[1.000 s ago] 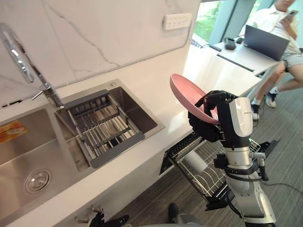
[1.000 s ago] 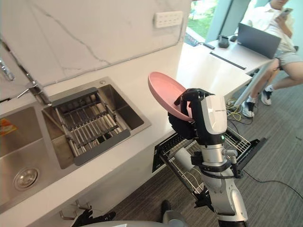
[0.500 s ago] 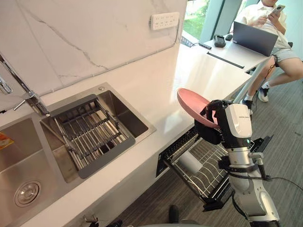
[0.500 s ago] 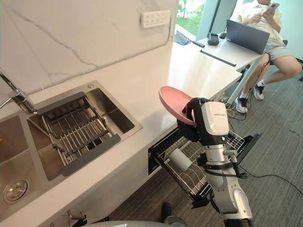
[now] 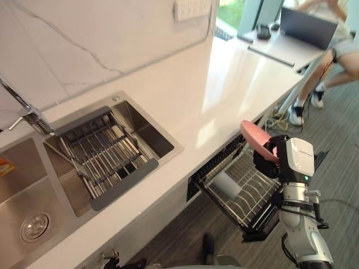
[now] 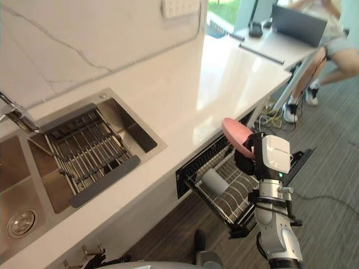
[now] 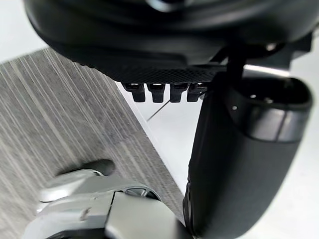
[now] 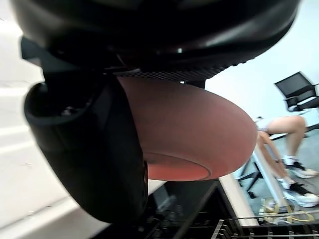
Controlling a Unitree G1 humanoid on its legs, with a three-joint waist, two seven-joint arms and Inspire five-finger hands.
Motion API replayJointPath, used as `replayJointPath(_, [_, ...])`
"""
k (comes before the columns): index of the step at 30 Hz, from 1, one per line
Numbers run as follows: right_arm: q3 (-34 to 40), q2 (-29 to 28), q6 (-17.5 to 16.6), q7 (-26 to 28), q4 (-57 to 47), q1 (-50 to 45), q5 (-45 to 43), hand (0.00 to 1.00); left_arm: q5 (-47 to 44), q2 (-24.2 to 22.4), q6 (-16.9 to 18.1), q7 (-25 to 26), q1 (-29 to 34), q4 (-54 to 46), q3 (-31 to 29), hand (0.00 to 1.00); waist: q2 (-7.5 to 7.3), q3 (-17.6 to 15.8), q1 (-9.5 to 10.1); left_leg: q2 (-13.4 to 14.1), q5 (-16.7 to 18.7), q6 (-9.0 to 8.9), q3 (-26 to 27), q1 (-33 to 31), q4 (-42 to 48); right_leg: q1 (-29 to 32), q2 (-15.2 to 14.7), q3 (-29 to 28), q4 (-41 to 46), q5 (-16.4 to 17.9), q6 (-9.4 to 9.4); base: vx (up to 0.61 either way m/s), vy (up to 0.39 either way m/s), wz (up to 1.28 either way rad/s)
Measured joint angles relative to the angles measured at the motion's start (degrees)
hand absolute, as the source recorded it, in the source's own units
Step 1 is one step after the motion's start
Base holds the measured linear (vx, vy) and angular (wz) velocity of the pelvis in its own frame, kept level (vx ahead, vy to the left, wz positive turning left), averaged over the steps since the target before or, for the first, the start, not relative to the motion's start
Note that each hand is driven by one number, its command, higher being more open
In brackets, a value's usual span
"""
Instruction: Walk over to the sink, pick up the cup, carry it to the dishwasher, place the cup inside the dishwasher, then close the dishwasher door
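Lower than before, the right hand (image 5: 267, 162) is clamping the pink plate (image 5: 253, 136), holding it tilted above the pulled-out dishwasher rack (image 5: 247, 205) at the counter's (image 5: 224, 95) near right edge. A pale cup (image 5: 226, 184) is lying inside that rack. The left hand (image 7: 239, 164) is hanging over the floor (image 7: 60, 119).

This is a kitchen set in an office-like room: a long white counter (image 5: 224, 95) carries a steel sink (image 5: 22, 185) with a drain rack (image 5: 104, 154) and a faucet (image 5: 22, 109), backed by a marble wall (image 5: 101, 39) with a socket strip (image 5: 190, 8). Under the counter a wire dishwasher rack (image 5: 247, 196) stands pulled out over grey flooring (image 5: 336, 129). At the counter's far end a person (image 5: 331, 61) sits by a laptop (image 5: 308, 25), and an office chair (image 8: 298, 89) shows in the right wrist view.
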State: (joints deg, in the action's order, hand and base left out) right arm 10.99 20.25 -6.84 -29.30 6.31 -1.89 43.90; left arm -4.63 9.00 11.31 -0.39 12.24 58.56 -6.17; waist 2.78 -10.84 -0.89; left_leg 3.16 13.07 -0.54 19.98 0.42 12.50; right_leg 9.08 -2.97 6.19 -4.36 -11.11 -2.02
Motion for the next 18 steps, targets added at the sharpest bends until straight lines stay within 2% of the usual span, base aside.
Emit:
replayJointPath(2, [1.2, 0.4, 2.2, -1.6, 1.8, 3.2, -2.0, 0.00, -1.1, 0.1, 0.0, 0.0, -1.6, -1.3, 0.5, 1.00, 0.90, -3.1, -0.12, 0.2, 0.4, 0.09, -0.3, -3.2, 2.2, 3.2, 0.1, -0.4, 2.1, 0.1, 0.22, -0.03, -0.020, -0.07])
replayJointPath(6, [1.3, 1.3, 3.5, -2.9, 2.2, 7.8, -4.4, 0.00, -3.9, 1.1, 0.8, 0.3, -4.1, -3.3, 2.5, 1.00, 0.86, -8.4, -0.16, 1.7, 2.5, 0.39, -0.3, -7.7, 7.7, 8.1, 0.6, -1.1, 7.2, 1.5, 0.80, -0.09, -0.022, -0.10])
replayJointPath(8, [1.2, 1.6, 3.8, -3.4, 2.2, 11.1, -4.8, 0.00, -5.0, 0.8, 1.8, 0.3, -6.0, -4.6, 3.9, 1.00, 0.83, -11.3, -0.16, 2.5, 4.3, 0.87, -0.4, -11.2, 12.5, 12.3, 0.5, -1.4, 12.8, 3.4, 0.79, -0.14, -0.014, -0.05])
replayJointPath(13, [0.0, 2.1, 3.7, -3.3, 1.3, 14.6, -8.7, 0.00, -6.2, -0.6, 2.4, 0.3, -9.7, -7.7, 6.1, 1.00, 0.62, -14.4, 0.26, 3.9, 7.3, 1.75, -0.4, -16.8, 19.0, 19.6, -0.7, -0.4, 22.4, 8.1, 1.47, -0.13, -0.014, 0.04])
replayJointPath(18, [-3.3, 2.7, 3.8, -1.4, 1.2, 17.9, -10.7, 0.00, -7.8, -3.8, 2.0, 0.3, -12.4, -10.2, 6.6, 1.00, 0.59, -15.0, 1.56, 5.5, 8.6, 0.81, -1.2, -21.0, 23.6, 24.6, -1.5, 1.6, 28.7, 11.5, 2.59, 0.01, -0.048, 0.06])
